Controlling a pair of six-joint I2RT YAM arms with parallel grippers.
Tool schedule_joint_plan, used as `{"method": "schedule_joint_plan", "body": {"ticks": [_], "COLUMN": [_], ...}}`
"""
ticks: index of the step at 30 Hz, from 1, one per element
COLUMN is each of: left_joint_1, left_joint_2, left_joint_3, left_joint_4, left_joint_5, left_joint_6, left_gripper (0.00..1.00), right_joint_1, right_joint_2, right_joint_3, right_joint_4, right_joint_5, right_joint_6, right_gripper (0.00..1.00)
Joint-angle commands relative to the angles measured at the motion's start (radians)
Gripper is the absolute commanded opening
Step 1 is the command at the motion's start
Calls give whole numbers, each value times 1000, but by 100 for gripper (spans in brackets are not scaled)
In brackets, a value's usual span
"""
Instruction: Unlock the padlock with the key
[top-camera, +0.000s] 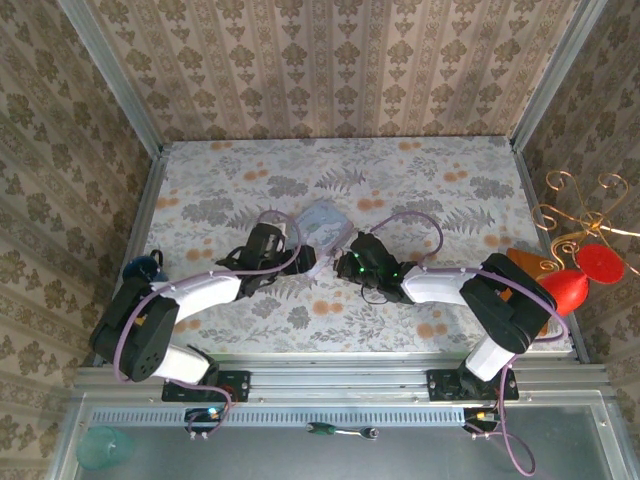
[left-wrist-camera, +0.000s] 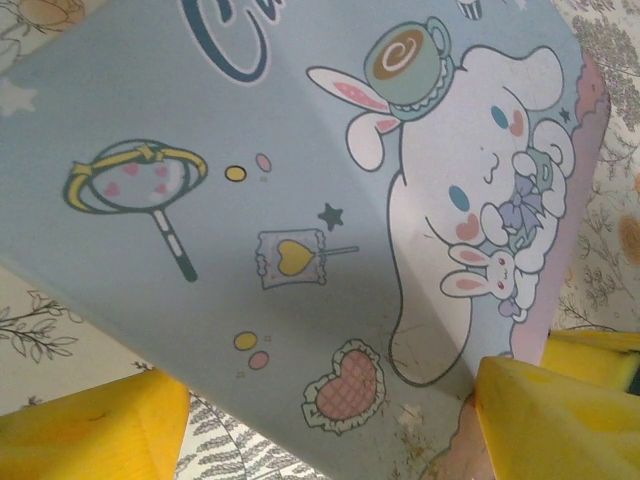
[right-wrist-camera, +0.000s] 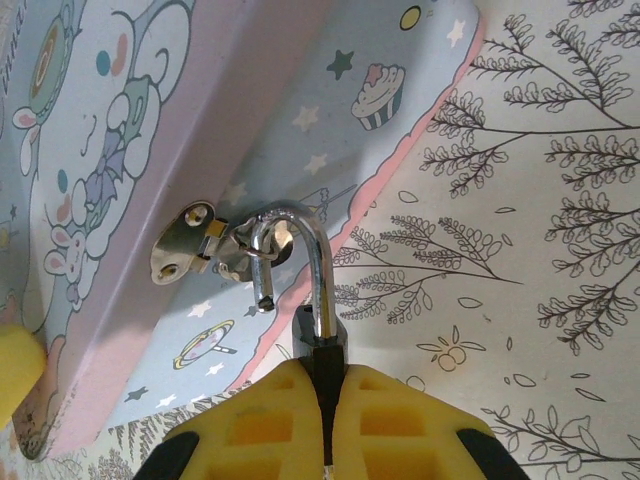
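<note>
Right fingers (right-wrist-camera: 270, 430) tight on padlock (right-wrist-camera: 321, 300), left fingers (left-wrist-camera: 90, 430) wide over tin (left-wrist-camera: 300, 200), floral tabletop (top-camera: 420, 190), wallpapered walls (top-camera: 330, 70).

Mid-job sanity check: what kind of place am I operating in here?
Likely a staged tabletop test booth, not a real room: patterned wallpaper panels wall in a floral table, with aluminium frame rails along its near edge.
</note>
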Motion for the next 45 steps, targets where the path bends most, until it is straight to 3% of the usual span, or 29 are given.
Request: {"method": "schedule_joint_plan", "body": {"ticks": [1, 8, 27, 45], "left_joint_1": [-35, -88, -115, -125], "left_joint_2": [7, -20, 14, 1], "left_joint_3": [-49, -63, -55, -41], "left_joint_4": [-126, -123, -129, -152], "left_joint_5": [13, 8, -7, -29], "left_joint_6": [-4, -49, -79, -101], "left_gripper": [75, 75, 76, 76], "right_joint_1": [-13, -39, -80, -108], "right_joint_2": [-29, -7, 84, 65], "right_joint_3": [12, 19, 112, 86], "right_joint_4": [9, -11, -8, 30], "right_joint_5": [32, -18, -105, -17], "right_joint_6": [19, 41, 115, 165], "right_gripper": [0, 0, 0, 0]}}
